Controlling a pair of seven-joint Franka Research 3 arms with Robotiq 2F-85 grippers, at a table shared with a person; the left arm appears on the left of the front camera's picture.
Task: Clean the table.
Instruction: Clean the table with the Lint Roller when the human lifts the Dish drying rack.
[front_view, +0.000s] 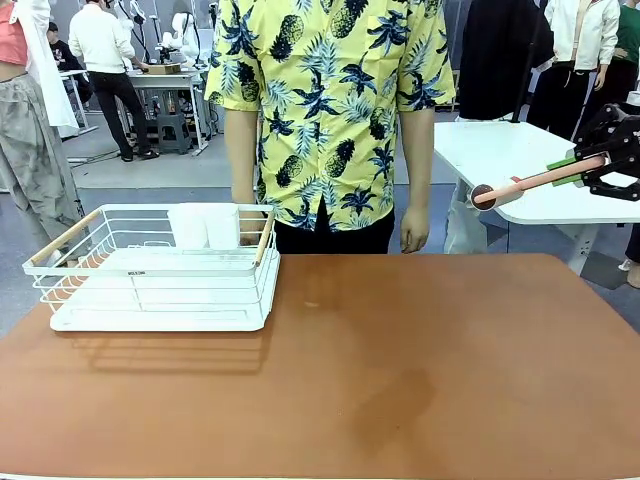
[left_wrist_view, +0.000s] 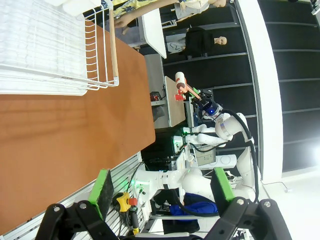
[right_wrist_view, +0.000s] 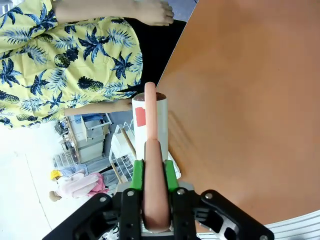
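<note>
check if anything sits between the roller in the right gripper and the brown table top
Nothing visible does. The right gripper holds the roller in the air, the table near it is bare, and the white rack stands at the left.

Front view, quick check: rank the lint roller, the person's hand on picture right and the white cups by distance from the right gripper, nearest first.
1. lint roller: clamped in the right gripper, pointing toward picture left.
2. person's hand: at the table's far edge, right of middle.
3. white cups: in the wire rack, far left.
</note>
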